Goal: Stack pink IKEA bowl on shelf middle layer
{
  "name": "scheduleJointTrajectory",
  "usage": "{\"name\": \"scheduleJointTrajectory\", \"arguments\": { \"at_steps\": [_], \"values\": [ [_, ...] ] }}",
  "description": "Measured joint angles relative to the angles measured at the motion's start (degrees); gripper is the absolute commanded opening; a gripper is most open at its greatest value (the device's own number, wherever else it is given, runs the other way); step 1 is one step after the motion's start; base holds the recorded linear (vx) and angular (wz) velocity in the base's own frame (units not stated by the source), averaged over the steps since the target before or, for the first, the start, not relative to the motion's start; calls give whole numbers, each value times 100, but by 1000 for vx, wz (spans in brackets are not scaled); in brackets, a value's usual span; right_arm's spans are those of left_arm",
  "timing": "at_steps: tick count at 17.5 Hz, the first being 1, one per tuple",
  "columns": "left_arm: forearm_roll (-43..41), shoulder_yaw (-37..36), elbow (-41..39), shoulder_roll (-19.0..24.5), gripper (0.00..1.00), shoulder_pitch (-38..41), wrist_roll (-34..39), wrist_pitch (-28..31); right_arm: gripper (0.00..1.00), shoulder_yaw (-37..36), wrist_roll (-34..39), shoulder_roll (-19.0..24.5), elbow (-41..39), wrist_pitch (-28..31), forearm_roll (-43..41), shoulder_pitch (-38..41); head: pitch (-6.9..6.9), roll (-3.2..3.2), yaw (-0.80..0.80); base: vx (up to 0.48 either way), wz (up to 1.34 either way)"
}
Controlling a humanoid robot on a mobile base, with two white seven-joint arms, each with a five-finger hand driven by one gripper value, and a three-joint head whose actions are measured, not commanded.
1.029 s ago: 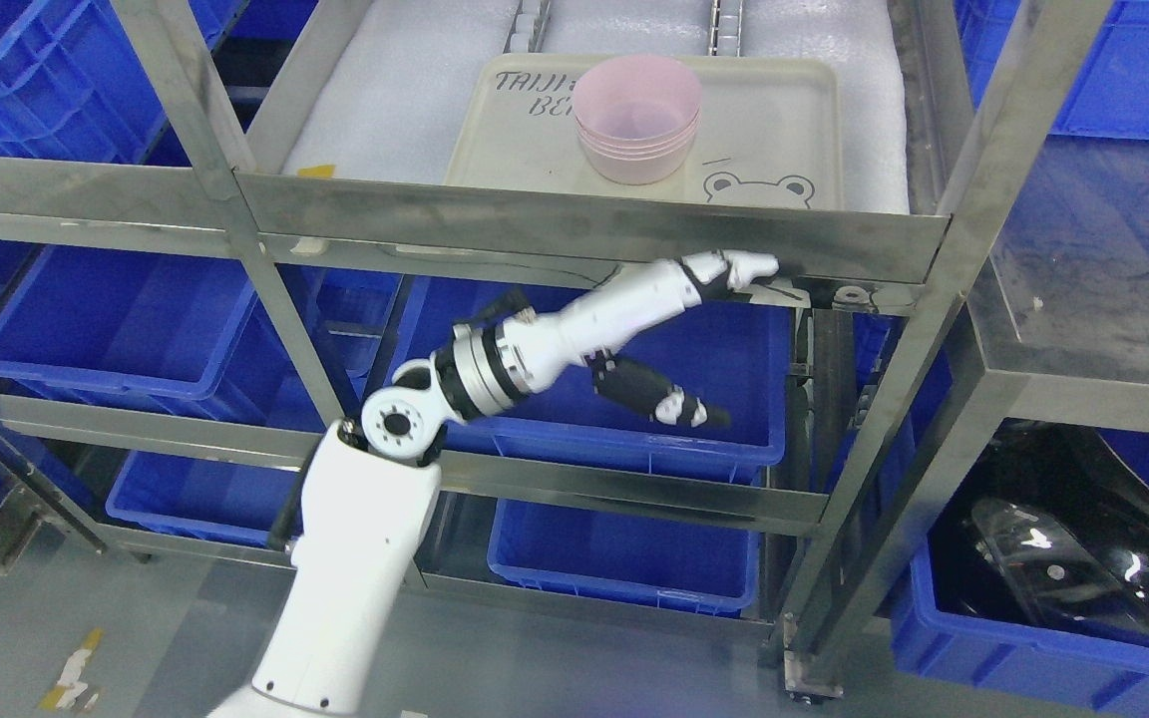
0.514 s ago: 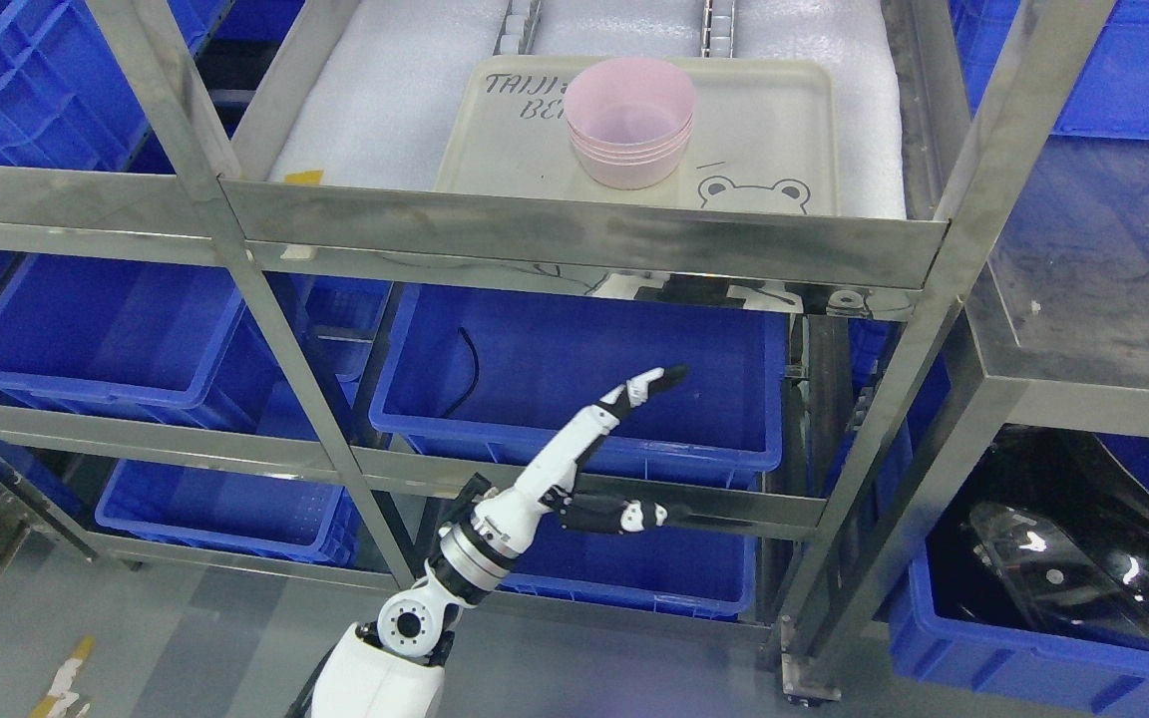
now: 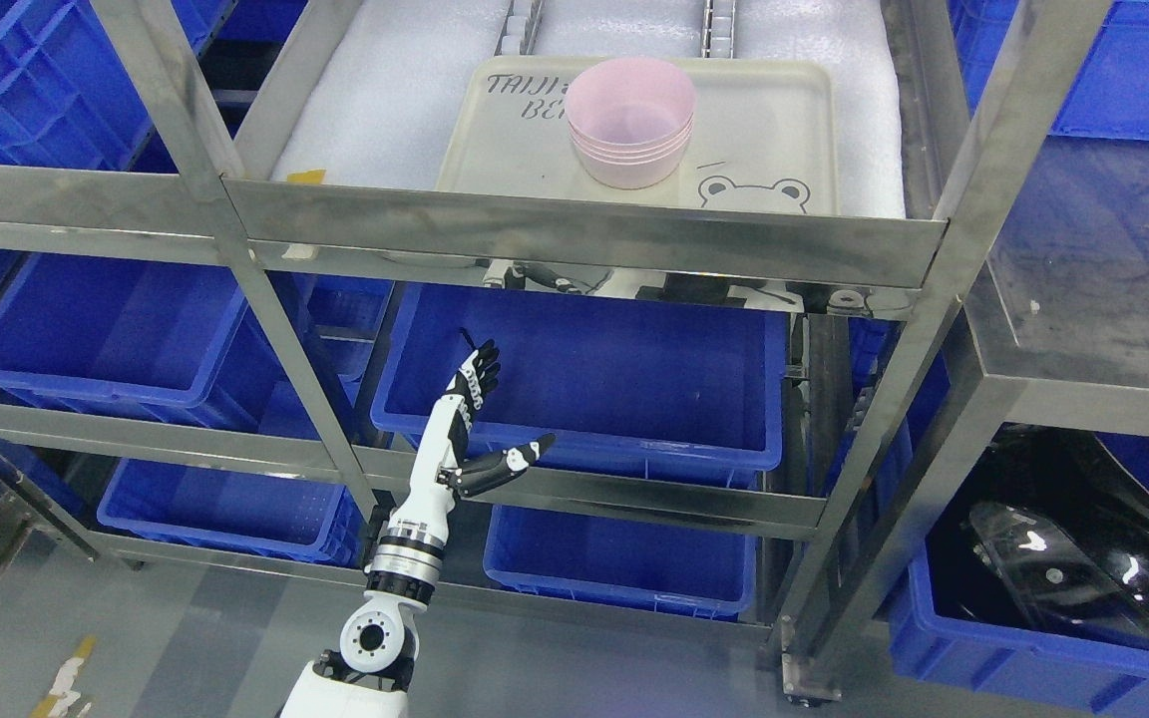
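A stack of pink bowls (image 3: 631, 120) stands on a cream tray (image 3: 774, 130) with a bear drawing, on the steel shelf's white-padded layer. My left hand (image 3: 495, 414) is well below that layer, in front of a blue bin (image 3: 634, 379). Its fingers point up and are spread, with the thumb out to the right, and they hold nothing. The left arm rises from the bottom edge left of the middle. No right arm shows.
The steel rack's front rail (image 3: 574, 229) and posts (image 3: 265, 329) cross the view. Blue bins fill the lower layers and both sides. A black glossy object (image 3: 1063, 558) lies in the bin at the lower right. Grey floor lies at the lower left.
My left arm has dropped from just under the tray shelf's front rail and pulled back to the left; the hand now points upward, low before the blue bin. The bowls have not moved.
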Motion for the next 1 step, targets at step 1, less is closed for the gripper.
{"name": "scheduleJointTrajectory", "arguments": {
  "at_steps": [1],
  "values": [
    [18,26,-42,0,100,12,13,42,100,0,0,0,0,0,0,0,0,0,0,0,0]
  ]
}}
